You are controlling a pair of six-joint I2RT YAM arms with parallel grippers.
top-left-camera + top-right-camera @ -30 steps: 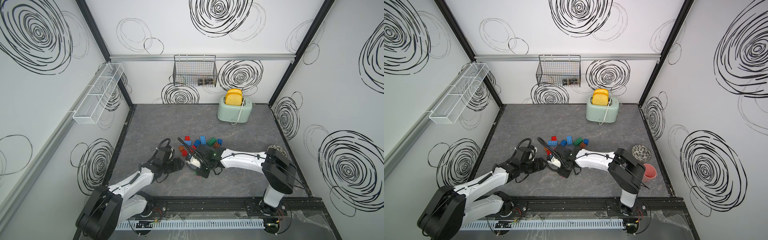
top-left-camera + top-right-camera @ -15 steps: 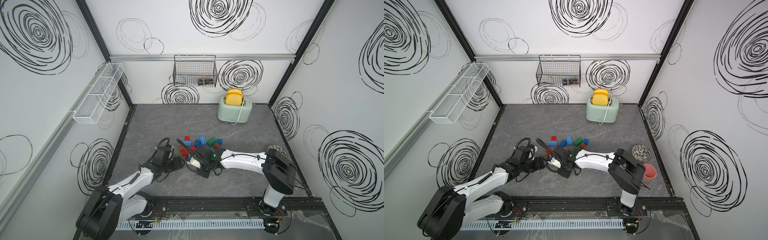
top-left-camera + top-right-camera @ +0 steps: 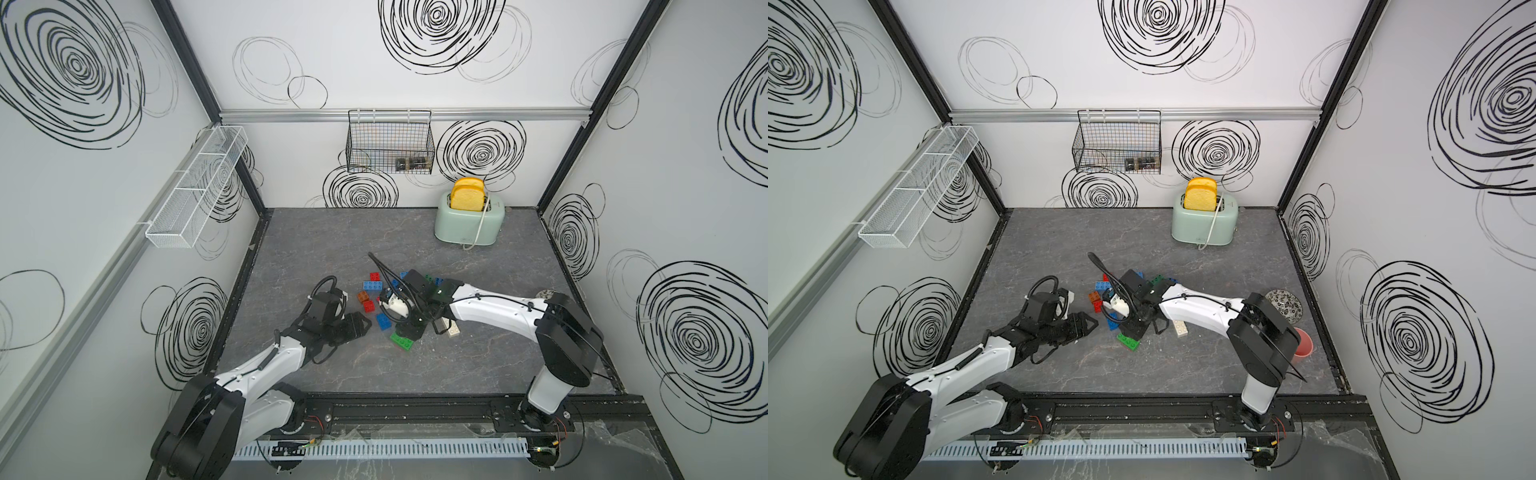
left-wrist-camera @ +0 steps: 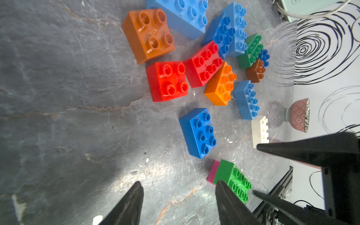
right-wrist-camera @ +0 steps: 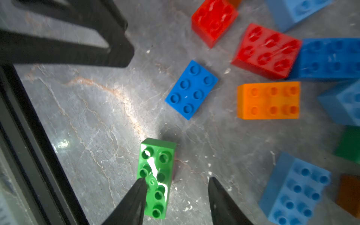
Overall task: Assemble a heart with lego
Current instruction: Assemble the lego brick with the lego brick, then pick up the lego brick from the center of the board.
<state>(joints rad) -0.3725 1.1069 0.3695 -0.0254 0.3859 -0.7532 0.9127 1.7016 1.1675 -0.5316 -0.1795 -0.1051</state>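
Over the grey marbled table [image 3: 332, 374] the right end effector [image 5: 176, 180] has spread its black jaws since a second ago. The long green eight-stud plastic brick [image 5: 163, 167] lies flat on the table beneath them, with one fingertip overlapping its edge and a pink piece [image 4: 213, 172] showing under it. The left end effector [image 4: 179, 183] hovers near, jaws apart and empty, and a cluster of red, orange and blue plastic bricks [image 4: 203, 64] lies beyond, with the blue six-stud brick [image 5: 191, 89] nearest the green one.
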